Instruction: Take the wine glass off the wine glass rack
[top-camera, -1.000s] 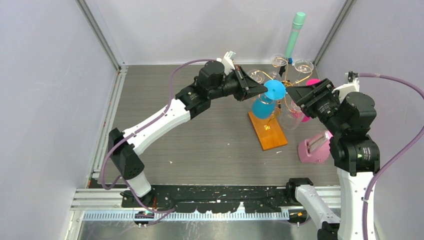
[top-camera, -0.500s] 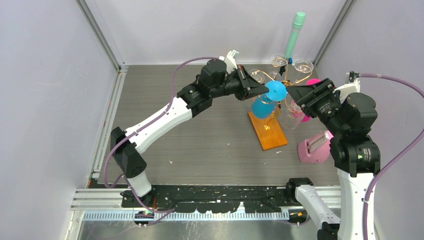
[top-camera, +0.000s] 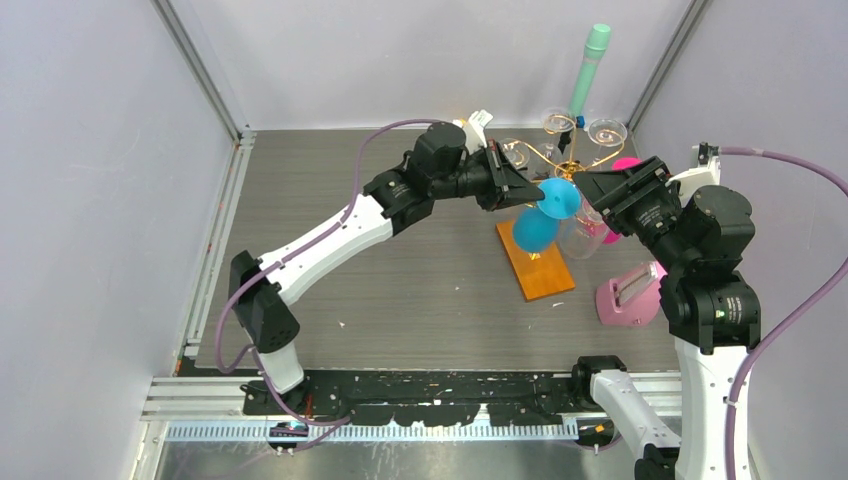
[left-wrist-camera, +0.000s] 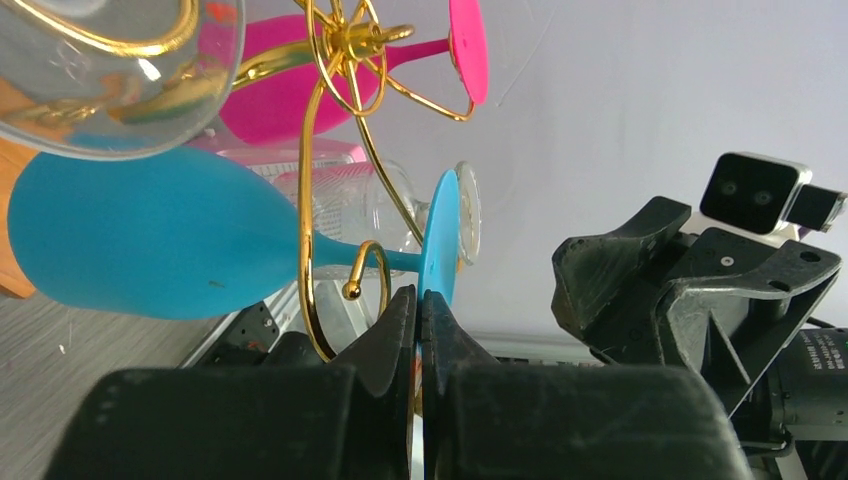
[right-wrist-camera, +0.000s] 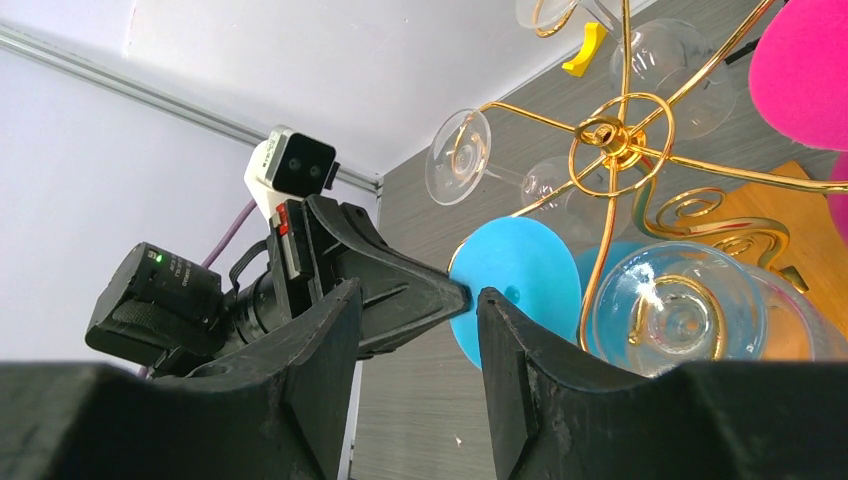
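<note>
The blue glass (top-camera: 535, 228) hangs on the rack (top-camera: 537, 268) right of centre in the top view, above the orange wooden base. It hangs upside down, nearly straight. In the left wrist view its long axis runs almost level across the frame, with the bowl at the left and the round foot (left-wrist-camera: 438, 240) at the right, turned edge-on to the camera. The thin stem passes through a gold curl (left-wrist-camera: 362, 275) of the rack, whose free end shows just below the stem. The left gripper (top-camera: 530, 192) reaches in from the left of the top view, its jaws shut tight on the left edge of the foot, so the glass lies straight ahead of those jaws with its bowl below them. The right gripper (top-camera: 585, 185) is just beside the foot on the other side, pointing back at the left one. Its jaws stand partly apart with nothing between them. The left arm therefore has the glass, and the right only waits close by. The coming move seems to turn on sliding the stem sideways out of the open end of the curl, not pulling along the axis, since the foot looks wider than the loop. A clear glass (top-camera: 583, 235) and a pink glass (left-wrist-camera: 300, 100) hang close by and could be knocked.
</note>
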